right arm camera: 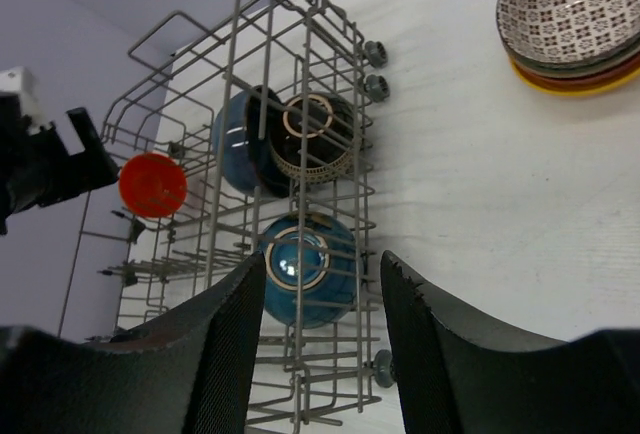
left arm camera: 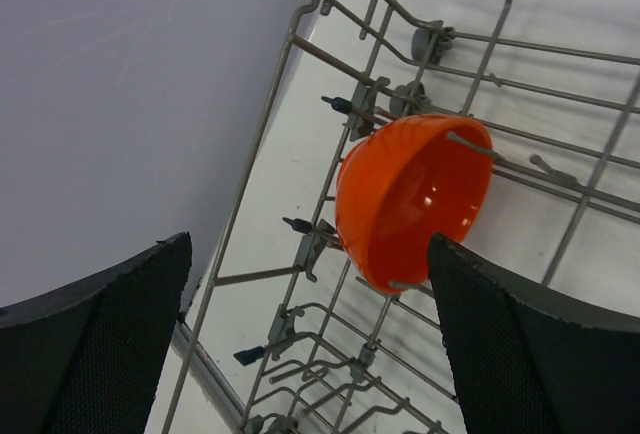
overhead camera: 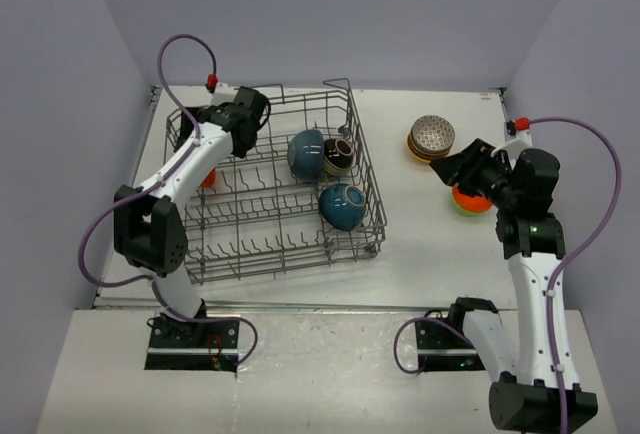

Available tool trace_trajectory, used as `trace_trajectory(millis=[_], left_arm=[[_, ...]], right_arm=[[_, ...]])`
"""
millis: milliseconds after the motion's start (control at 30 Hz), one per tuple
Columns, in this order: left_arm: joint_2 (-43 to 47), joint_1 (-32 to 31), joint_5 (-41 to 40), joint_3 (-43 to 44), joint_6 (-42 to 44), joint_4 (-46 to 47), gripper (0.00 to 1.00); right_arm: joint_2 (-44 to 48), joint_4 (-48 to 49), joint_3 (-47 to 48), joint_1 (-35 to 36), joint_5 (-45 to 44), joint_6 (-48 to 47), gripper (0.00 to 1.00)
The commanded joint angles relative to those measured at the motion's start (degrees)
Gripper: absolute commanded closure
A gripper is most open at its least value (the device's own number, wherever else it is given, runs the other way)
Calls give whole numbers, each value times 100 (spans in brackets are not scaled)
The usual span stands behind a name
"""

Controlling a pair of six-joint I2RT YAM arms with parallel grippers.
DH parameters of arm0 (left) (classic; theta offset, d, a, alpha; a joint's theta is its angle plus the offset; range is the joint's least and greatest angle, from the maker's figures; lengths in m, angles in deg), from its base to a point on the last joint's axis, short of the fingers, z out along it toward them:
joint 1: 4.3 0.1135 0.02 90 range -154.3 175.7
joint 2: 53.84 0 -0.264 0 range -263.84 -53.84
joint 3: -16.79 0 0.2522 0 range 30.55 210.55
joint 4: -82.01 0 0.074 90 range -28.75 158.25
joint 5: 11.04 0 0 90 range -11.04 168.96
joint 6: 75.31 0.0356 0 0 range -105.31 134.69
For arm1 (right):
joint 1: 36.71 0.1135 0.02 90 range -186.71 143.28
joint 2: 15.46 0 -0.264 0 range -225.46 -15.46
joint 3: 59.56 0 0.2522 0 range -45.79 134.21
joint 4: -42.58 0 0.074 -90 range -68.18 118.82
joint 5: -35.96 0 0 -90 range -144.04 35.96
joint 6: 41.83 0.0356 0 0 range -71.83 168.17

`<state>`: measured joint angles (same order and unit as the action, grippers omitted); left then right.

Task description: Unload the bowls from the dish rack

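White tabletop (overhead camera: 420, 244) carries the dish rack (overhead camera: 280, 259) at nine o'clock, long axis nine-to-three, holding four bowls on edge, one orange bowl (left arm camera: 400, 194), two blue bowls (overhead camera: 305, 154), one black bowl (overhead camera: 338, 156), with the left gripper (left arm camera: 310, 249) spread wide beside the orange and the right gripper (right arm camera: 322, 259) parted, empty, at three.

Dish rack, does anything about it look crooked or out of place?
The dish rack sits turned at an angle to the edges of the table. Otherwise nothing stands out: its bowls lean on edge inside.
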<state>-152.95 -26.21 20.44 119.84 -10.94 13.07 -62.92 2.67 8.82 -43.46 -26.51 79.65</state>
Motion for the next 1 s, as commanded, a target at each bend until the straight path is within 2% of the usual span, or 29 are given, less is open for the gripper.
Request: trace_trajectory(millis=[0, 133, 333, 467, 567, 633, 700, 733, 767, 967], left_arm=[[-256, 239, -327, 404, 295, -125, 1], [-513, 345, -327, 264, 321, 6, 4], [-960, 451, -423, 430, 454, 69, 21], [-1110, 521, -485, 457, 462, -19, 23], [-1180, 591, -450, 361, 453, -19, 29], [-1251, 618, -450, 334, 471, -2, 44], [-1295, 653, -458, 360, 480, -19, 51], [-1347, 653, -458, 378, 523, -28, 60], [-1391, 653, -458, 448, 541, -46, 62], [-1655, 653, -572, 554, 603, -335, 65]], right_arm=[[149, 40, 76, 190, 420, -151, 49], [307, -13, 199, 287, 455, -187, 48], [422, 84, 138, 296, 604, -169, 47], [440, 66, 146, 305, 622, -178, 47], [466, 67, 146, 305, 631, -178, 47], [466, 66, 155, 305, 666, -178, 47], [475, 101, 129, 314, 684, -169, 47], [457, 110, 111, 314, 701, -160, 47], [448, 128, 103, 314, 719, -160, 47], [396, 216, 76, 314, 868, -125, 48]])
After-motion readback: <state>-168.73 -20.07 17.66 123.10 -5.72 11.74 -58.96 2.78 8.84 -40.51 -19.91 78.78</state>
